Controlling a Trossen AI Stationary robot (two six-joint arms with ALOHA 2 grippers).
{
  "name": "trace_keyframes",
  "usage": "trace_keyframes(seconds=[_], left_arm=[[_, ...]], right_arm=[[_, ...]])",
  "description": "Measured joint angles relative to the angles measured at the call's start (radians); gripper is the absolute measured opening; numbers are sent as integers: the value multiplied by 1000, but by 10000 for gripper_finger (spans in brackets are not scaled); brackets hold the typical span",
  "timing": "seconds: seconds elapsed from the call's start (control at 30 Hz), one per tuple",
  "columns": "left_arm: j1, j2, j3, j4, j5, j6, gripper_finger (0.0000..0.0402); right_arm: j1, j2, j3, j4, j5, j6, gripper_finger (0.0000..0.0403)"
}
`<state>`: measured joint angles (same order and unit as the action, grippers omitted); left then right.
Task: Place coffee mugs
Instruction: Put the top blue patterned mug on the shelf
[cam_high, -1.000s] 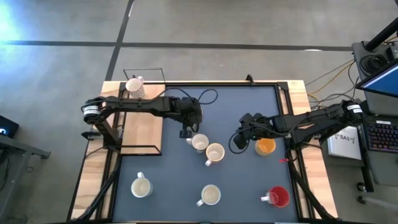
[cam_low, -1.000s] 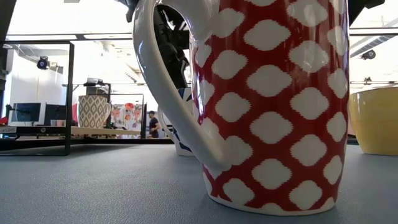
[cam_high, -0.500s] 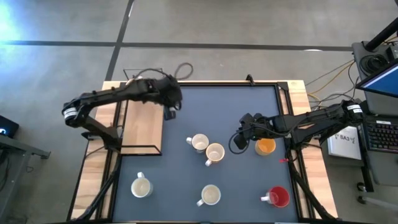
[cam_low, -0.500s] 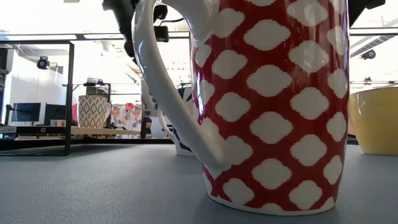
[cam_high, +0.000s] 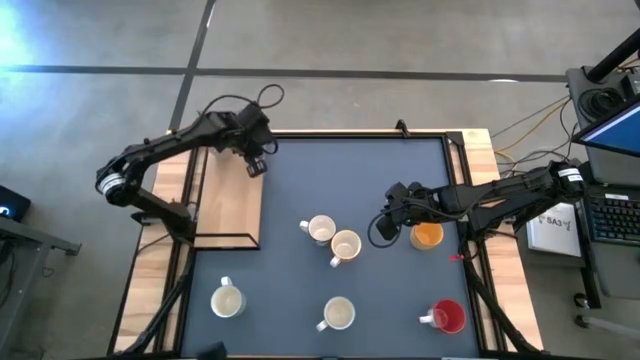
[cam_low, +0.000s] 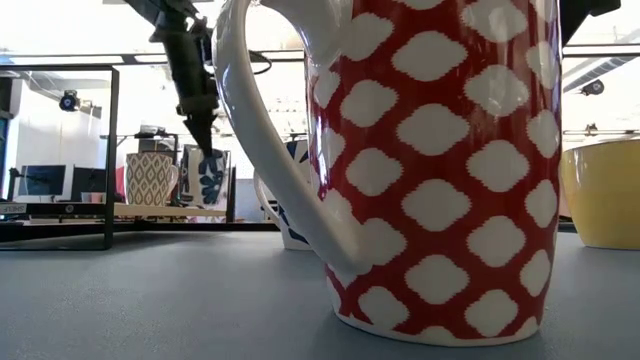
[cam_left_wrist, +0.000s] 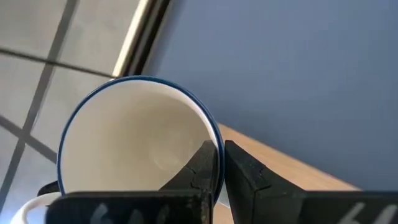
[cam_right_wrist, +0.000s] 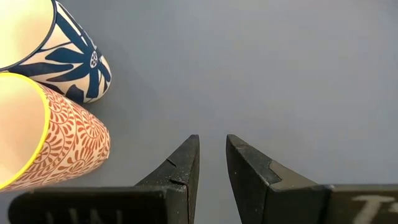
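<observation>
My left gripper (cam_high: 256, 164) is shut on a white mug with blue marks (cam_left_wrist: 137, 143), held above the far right corner of the wire rack (cam_high: 228, 205) at the table's left. In the low view this mug (cam_low: 205, 178) hangs under the fingers. My right gripper (cam_right_wrist: 211, 155) hovers open over bare mat at the right, with nothing between its fingers. Beside it stand a blue-flowered mug (cam_right_wrist: 74, 56) and a red-patterned mug (cam_right_wrist: 43, 143). An orange mug (cam_high: 428, 235) and a red mug (cam_high: 447, 317) stand on the mat. My left gripper pinches the mug's wall at the blue rim (cam_left_wrist: 219, 138), one finger inside the cup and one outside, on the side away from the handle (cam_left_wrist: 31, 199). The fingers slant down from above. The mug hangs below them, mouth up, clear of the table.
A patterned mug (cam_low: 150, 178) rests on the rack's wooden board (cam_high: 228, 205). Two pale mugs (cam_high: 228, 300) (cam_high: 338, 313) stand near the front edge. The red mug (cam_low: 430, 170) fills the low view. Bare mat lies across the table's far half.
My left gripper has swung from the middle of the table toward the far left, up to the rack's corner, rolling as it went. It carries the blue-marked mug lifted clear of the mat.
</observation>
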<state>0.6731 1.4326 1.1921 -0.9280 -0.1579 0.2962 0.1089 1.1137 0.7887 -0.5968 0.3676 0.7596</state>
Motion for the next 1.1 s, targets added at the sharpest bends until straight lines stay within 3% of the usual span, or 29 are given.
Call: trace_keyframes(seconds=[0.3, 1.1], left_arm=[[72, -2, -43, 65, -1, 7, 6], [73, -23, -46, 53, 17, -55, 17]], right_arm=[[0, 0, 0, 0, 1, 0, 68], [0, 0, 0, 0, 1, 41, 68]])
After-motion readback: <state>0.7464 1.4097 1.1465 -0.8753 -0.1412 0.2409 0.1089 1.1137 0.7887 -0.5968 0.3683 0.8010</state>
